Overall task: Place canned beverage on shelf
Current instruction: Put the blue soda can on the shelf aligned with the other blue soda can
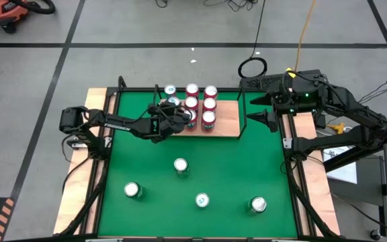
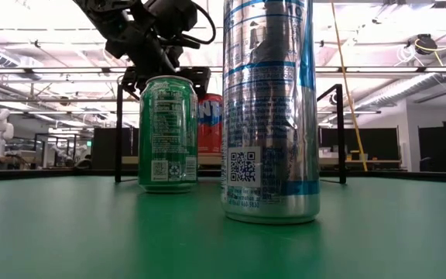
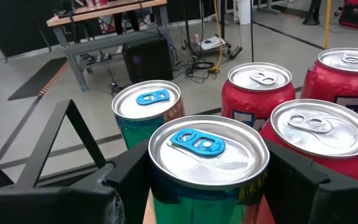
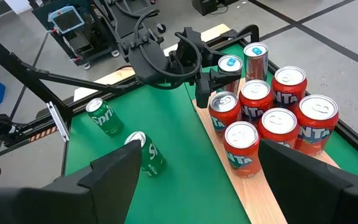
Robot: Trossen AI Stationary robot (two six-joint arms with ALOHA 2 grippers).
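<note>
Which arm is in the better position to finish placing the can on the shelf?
Left. Its claw already stands around a can at the shelf, among the red cans. The right claw waits open beside the shelf.

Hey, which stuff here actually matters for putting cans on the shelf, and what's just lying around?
Job:
- shelf
- blue-tab can between the left gripper fingers
- red cans already on the shelf
- four cans waiting on the green mat

Lying about:
- right gripper, waiting beside the shelf
- floor cables
</note>
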